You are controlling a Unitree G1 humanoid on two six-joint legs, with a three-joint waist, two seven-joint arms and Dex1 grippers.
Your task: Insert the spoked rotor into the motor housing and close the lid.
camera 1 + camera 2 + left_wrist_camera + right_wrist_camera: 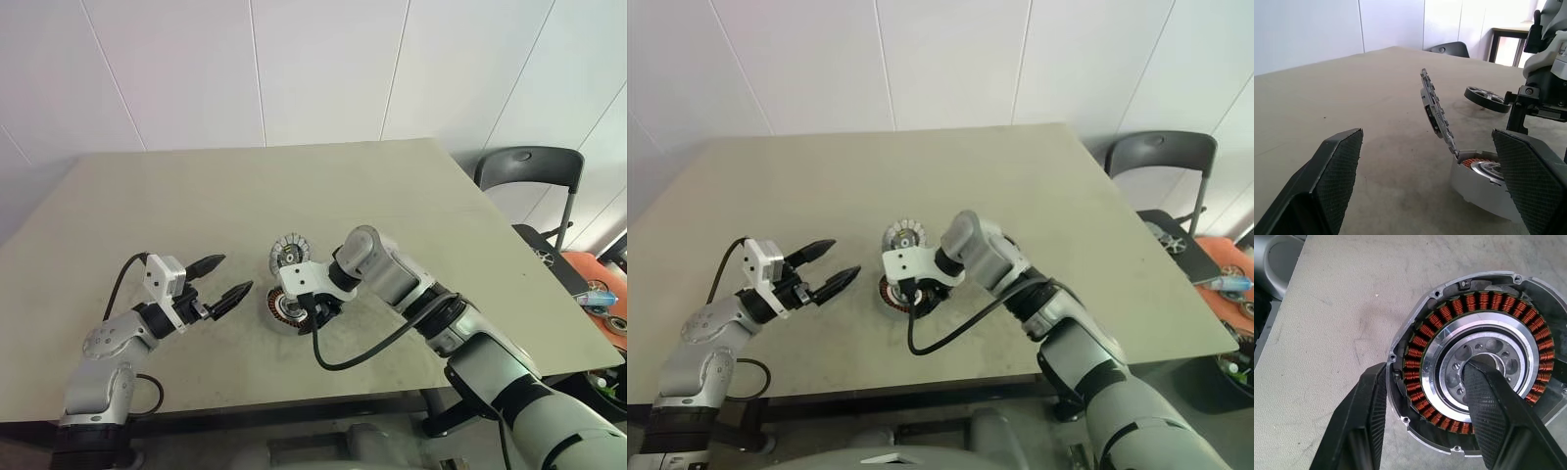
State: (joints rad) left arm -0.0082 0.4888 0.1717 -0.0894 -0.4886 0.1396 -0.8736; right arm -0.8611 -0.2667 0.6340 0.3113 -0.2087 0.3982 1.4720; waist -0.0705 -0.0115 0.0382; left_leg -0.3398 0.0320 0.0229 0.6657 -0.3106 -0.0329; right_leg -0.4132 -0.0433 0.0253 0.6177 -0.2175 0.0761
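The motor housing [275, 306], a round cup with copper windings [1484, 301] and a silvery hub, lies on the table in front of me. Its lid [287, 257] stands open on the far edge, leaning away [1437, 115]. Past the housing, the spoked rotor [1488, 98] lies tilted, a dark wheel with a silvery middle. My right gripper [1422, 369] points down onto the housing, open, with one finger at the hub and the other outside the rim. To the left of the housing, my left gripper [233, 273] is level, wide open and empty.
The grey table [196, 196] has bare room at the back and left. A black cable [362, 354] loops from my right wrist over the table's front. A black chair [529, 166] stands off the far right corner.
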